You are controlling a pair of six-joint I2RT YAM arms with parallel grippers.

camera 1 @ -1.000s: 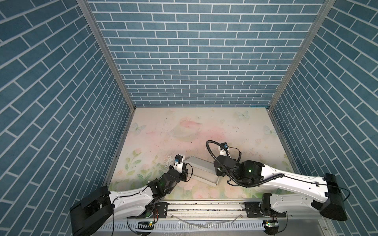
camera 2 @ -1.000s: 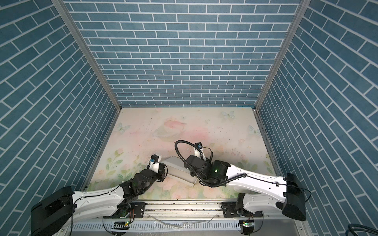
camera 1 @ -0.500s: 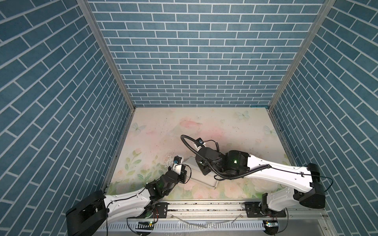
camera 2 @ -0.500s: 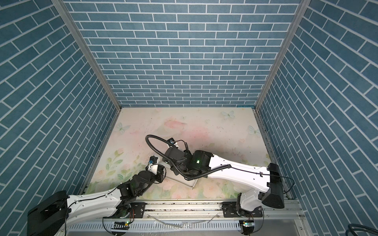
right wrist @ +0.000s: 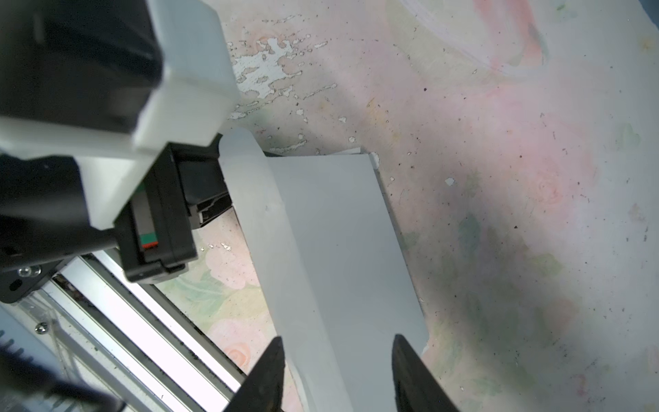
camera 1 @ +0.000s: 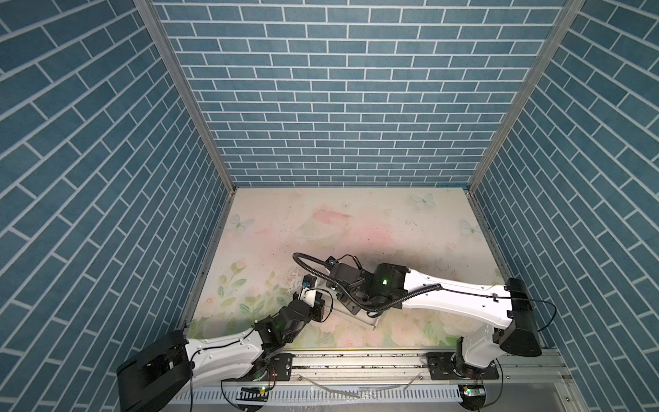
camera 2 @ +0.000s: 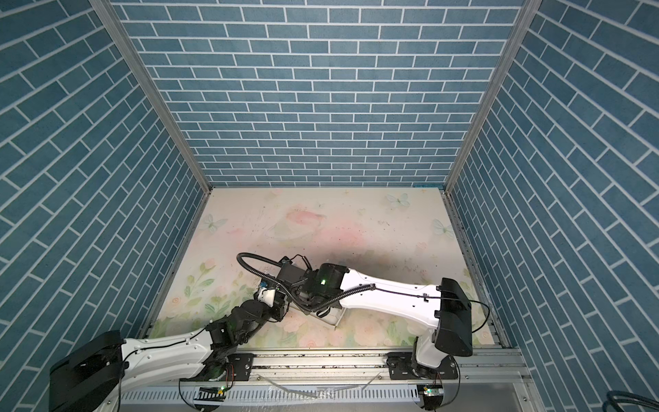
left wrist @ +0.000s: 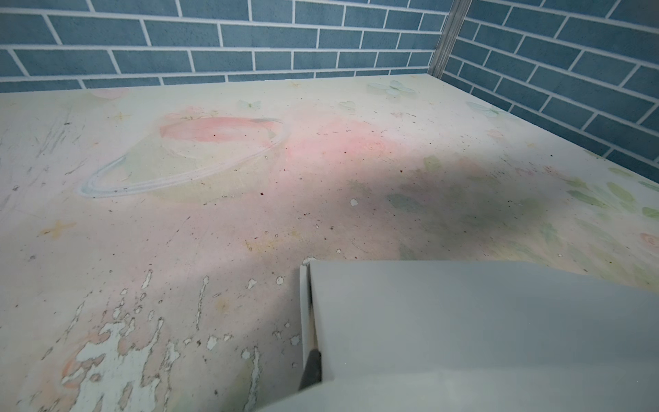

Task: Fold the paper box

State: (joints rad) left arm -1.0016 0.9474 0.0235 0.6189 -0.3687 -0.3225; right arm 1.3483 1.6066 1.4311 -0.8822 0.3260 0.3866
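The right tool [right wrist: 342, 374] hangs half open, empty, just above the box [right wrist: 338, 232] on the bench [right wrist: 517, 160]; the left tool [left wrist: 311, 367], closed, sits at its end. Likely the closing step: next, the flap [right wrist: 256, 221] needs tucking.

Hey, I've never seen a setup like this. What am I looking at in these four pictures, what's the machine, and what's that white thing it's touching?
These are two robot arms, the left arm and the right arm, mounted along the front of a flowery table that is walled in by blue brick panels. Two pictures look down from overhead. The other two come from a camera on each arm's wrist. On the table, near the front, lies a white paper box, shallow and made of thin card. The right arm's fingers stand apart over its top. The left arm's fingers are closed at its edge, but it is unclear whether they actually pinch it.
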